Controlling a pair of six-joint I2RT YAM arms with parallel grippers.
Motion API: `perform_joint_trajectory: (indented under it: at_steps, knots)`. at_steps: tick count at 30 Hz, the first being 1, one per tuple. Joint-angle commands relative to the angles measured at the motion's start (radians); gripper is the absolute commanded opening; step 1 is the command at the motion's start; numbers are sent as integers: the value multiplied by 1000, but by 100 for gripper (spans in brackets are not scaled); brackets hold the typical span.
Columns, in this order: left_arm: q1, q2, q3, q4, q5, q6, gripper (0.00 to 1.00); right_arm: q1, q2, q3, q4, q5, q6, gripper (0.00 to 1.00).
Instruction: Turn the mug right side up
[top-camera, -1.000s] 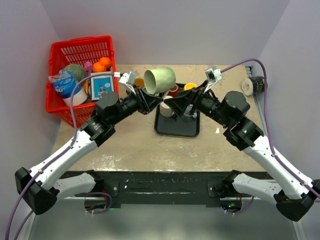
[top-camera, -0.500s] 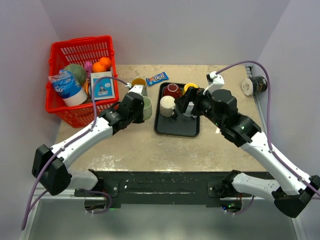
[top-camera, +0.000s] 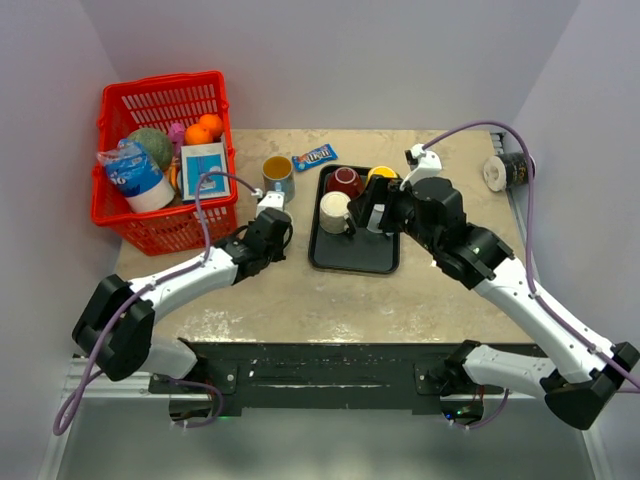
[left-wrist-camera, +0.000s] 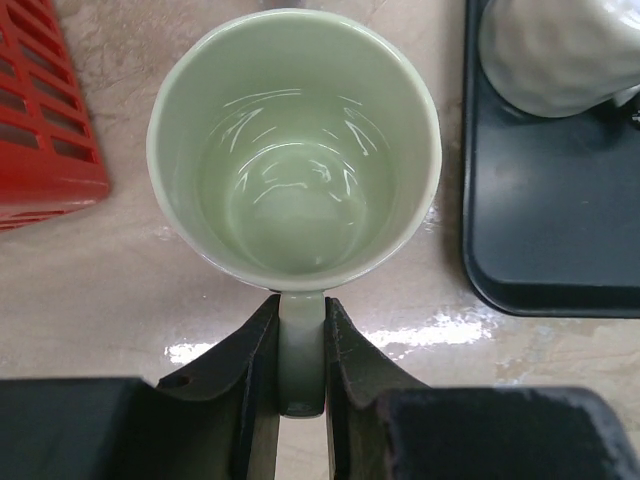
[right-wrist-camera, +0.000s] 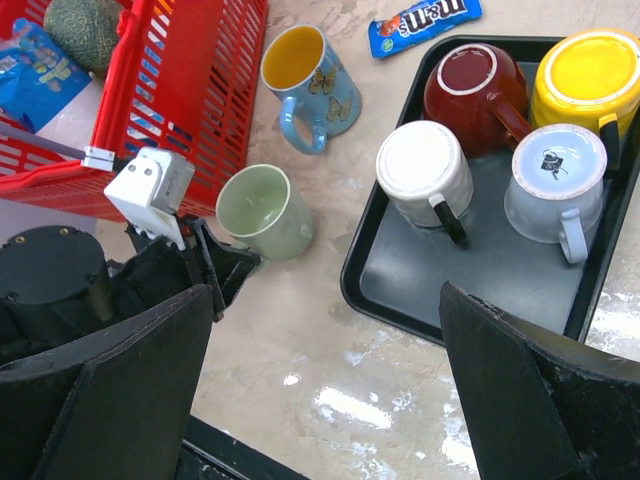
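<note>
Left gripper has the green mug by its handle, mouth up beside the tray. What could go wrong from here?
1. The left gripper is shut on the handle of the green mug; retreating before the jaws open fully could drag or tip the mug.
2. The mug is held just above the table between the red basket and the black tray, so a sideways swing might knock it into either.
3. Its base is hidden; it may not sit flat.

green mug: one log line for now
green mug: upright just above table | left tool: shut on its handle | right tool: open, empty
</note>
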Motion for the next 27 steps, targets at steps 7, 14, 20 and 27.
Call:
perform_joint_trajectory:
  at_steps: [7, 14, 20, 27]
  knots:
    - [-14, 7, -150, 536, -167, 39, 0, -11, 24, 2, 12, 25, -4, 99]
    - [-12, 104, -173, 615, -197, 10, 0, -24, 30, -7, 12, 17, -7, 99]
    - [-12, 144, -173, 606, -190, -2, 0, -31, 28, -27, 10, 9, -7, 99]
    - [-9, 171, -170, 580, -183, -19, 16, -37, 37, -38, 7, -3, -5, 99]
